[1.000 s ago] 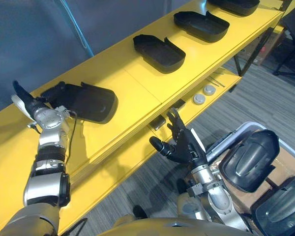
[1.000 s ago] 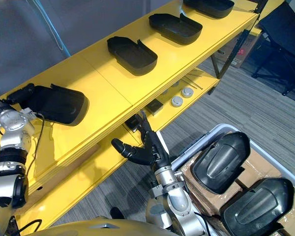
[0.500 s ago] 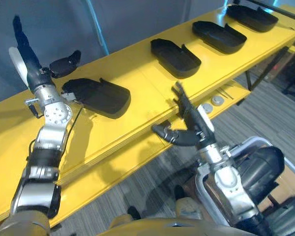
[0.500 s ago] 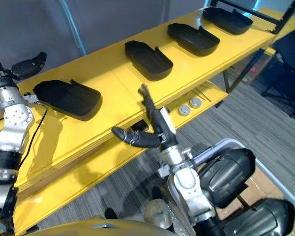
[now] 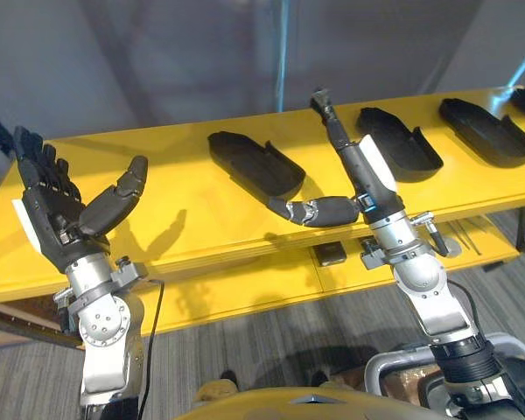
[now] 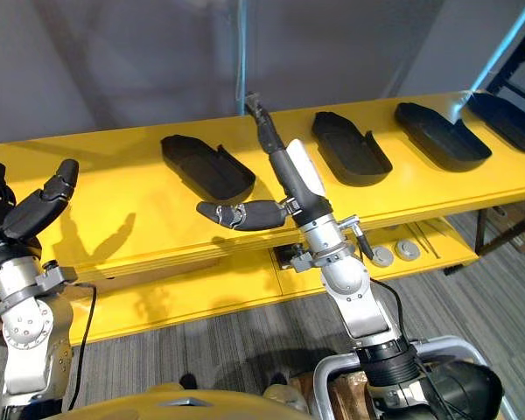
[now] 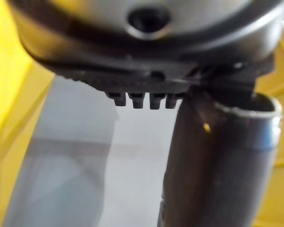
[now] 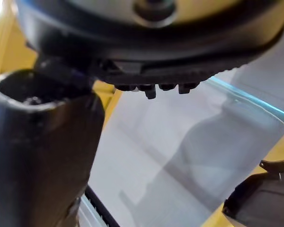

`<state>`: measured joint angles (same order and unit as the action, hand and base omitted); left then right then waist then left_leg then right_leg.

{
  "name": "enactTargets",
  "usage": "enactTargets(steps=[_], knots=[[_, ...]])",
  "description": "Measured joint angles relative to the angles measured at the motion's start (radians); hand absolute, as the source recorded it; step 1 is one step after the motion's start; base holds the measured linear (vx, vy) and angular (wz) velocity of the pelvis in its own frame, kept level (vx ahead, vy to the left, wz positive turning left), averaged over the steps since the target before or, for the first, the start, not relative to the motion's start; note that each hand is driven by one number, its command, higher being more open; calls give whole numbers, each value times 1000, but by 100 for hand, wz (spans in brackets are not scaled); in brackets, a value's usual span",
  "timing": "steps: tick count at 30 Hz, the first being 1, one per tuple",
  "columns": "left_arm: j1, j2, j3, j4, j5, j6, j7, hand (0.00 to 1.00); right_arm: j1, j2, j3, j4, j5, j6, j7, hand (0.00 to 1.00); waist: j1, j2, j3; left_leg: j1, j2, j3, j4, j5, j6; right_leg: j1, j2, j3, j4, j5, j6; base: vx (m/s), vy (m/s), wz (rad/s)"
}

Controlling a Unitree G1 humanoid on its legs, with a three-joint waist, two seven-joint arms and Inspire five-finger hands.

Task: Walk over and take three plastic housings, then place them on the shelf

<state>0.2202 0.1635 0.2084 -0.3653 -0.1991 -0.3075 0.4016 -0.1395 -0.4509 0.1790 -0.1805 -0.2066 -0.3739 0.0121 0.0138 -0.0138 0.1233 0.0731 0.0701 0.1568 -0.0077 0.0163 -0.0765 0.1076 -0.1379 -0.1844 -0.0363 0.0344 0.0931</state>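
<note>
While left hand and right hand hover spread and empty, housings sit in a row on the yellow shelf. The right hand partly blocks one. Round discs lie on the lower tier. Left hand touched a housing 1 s ago and is now clear of it.

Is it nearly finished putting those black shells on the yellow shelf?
Four plastic housings already lie in a row on the yellow shelf. Nothing is in hand: the left hand and right hand are open and empty. If three was the target, the placing looks done.
</note>
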Motion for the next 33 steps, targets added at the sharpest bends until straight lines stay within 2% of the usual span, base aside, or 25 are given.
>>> enactTargets(steps=[3, 8, 15, 20, 24, 29, 33], knots=[[26, 1, 11, -9, -32, 0, -115, 100, -47, -54, 29, 77, -63, 0, 2, 100, 11, -19, -16, -14, -6, -25, -26, 26, 2, -7, -4, -32, 0, -1, 0, -32, -10, 32], [27, 22, 16, -9, -40, 0, -223, 100, -120, -126, 71, 237, -105, 0, 10, 100, 40, -27, -21, -27, -11, -38, -49, 55, 5, -21, -6, -46, 1, 9, 4, -3, -2, 13], [25, 41, 24, -1, -81, -1, -240, 100, -196, -214, 173, 426, -181, -1, 31, 100, 41, -27, -21, -27, -11, -49, -52, 56, 5, -20, -6, -55, 3, 10, 5, 7, -3, 4], [25, 42, 22, 18, -66, -4, -257, 100, -270, -227, 216, 553, -183, -2, 31, 100, 48, -25, -20, -19, -10, -48, -58, 56, 5, -19, -6, -55, 12, 7, 2, -30, -4, -1], [24, 51, 22, 22, -65, -4, -262, 100, -326, -288, 267, 610, -182, -8, 48, 100, 67, -21, -17, -11, -10, -49, -68, 64, 3, -18, -6, -58, 18, 4, -2, -54, -6, 1], [24, 51, 22, 24, -66, -5, -297, 100, -372, -289, 284, 660, -178, -15, 57, 100, 76, -15, -13, -11, -8, -53, -73, 71, 5, -18, -5, -62, 17, 4, -1, -17, -4, 1], [10, 73, -11, 86, -68, -10, -307, 100, -432, -289, 329, 720, -177, -46, 77, 100, 87, -15, -12, -12, -4, -58, -72, 71, 4, -16, 1, -62, 12, 5, -2, 0, 0, 0]])
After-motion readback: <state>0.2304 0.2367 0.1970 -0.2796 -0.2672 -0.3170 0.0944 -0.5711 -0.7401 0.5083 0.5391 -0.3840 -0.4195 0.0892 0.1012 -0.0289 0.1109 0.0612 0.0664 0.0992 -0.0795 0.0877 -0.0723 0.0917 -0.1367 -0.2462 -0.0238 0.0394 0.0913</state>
